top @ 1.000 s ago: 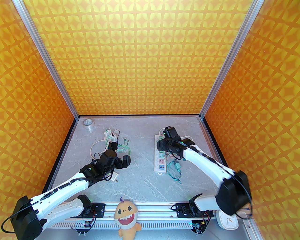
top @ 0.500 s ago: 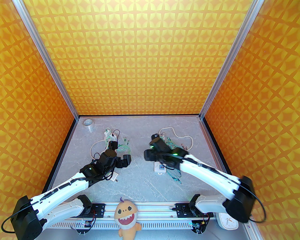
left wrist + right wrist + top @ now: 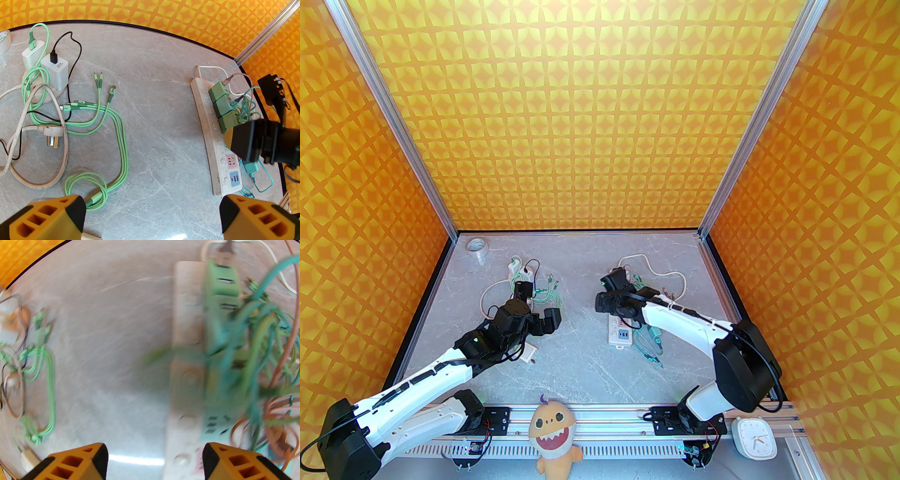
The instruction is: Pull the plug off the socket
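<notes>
The socket (image 3: pixel 208 131) is a long white strip on the right of the table, also seen from above as the socket (image 3: pixel 618 333) and, blurred, as the socket (image 3: pixel 185 352). Three green plugs (image 3: pixel 222 108) sit in a row at its far end, trailing tangled cables; the plugs (image 3: pixel 220 294) look smeared in the right wrist view. My right gripper (image 3: pixel 610 289) hovers open over the strip's middle, and its fingers (image 3: pixel 234 462) hold nothing. My left gripper (image 3: pixel 539 307) stands open over the left cable pile, well apart from the strip, with fingers (image 3: pixel 46 218) empty.
White chargers (image 3: pixel 55 68), a loose white plug (image 3: pixel 50 136) and looped green cables (image 3: pixel 117 140) lie on the left. A teal plug (image 3: pixel 656 333) rests beside the strip. A tape roll (image 3: pixel 477 247) sits at the back left. Plush toy (image 3: pixel 551 431) and clock (image 3: pixel 753 438) are at the near rail.
My right arm swung its gripper left and nearer from the strip's far end, then edged back to above the strip's middle. The left arm shifted only slightly.
</notes>
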Tool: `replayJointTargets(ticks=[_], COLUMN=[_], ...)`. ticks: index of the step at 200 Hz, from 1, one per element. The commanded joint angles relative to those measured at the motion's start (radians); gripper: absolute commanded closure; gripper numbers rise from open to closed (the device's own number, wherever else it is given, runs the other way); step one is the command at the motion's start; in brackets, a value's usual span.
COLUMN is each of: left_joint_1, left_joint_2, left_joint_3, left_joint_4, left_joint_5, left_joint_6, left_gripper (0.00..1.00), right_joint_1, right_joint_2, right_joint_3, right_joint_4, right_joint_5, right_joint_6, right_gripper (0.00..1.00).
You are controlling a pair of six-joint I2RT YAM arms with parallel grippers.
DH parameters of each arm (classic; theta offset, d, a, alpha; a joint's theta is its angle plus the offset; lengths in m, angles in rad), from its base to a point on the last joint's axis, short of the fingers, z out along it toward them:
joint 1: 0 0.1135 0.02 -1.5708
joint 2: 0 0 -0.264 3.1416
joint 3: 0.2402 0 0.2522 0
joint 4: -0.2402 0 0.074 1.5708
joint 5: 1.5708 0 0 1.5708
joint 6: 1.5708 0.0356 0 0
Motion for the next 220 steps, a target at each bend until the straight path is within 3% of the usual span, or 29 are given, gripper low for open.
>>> replayJointTargets(ticks=[1, 52, 82, 138, 220], left_joint_1=[0.003, 0.003, 0.003, 0.003, 0.003], left_joint_2=[-0.011, -0.008, -0.002, 0.007, 0.04], left_joint_3=[-0.011, -0.012, -0.012, -0.011, -0.002], left_joint_4=[-0.023, -0.023, -0.021, -0.022, -0.017], left_joint_5=[0.015, 0.014, 0.013, 0.014, 0.014], left_joint_6=[-0.005, -0.006, -0.007, -0.003, -0.007], left_gripper=[0.01, 0.01, 0.01, 0.01, 0.01], right_joint_1=[-0.043, -0.125, -0.131, -0.136, -0.151], right_joint_2=[0.014, 0.052, 0.098, 0.128, 0.16], right_joint_3=[-0.017, 0.001, 0.033, 0.05, 0.104], right_joint_4=[0.026, 0.034, 0.041, 0.088, 0.07], right_joint_5=[-0.011, -0.037, -0.03, 0.008, 0.037], right_joint_6=[-0.031, -0.065, -0.105, -0.205, -0.281], right_gripper=[0.29, 0.29, 0.31, 0.44, 0.47])
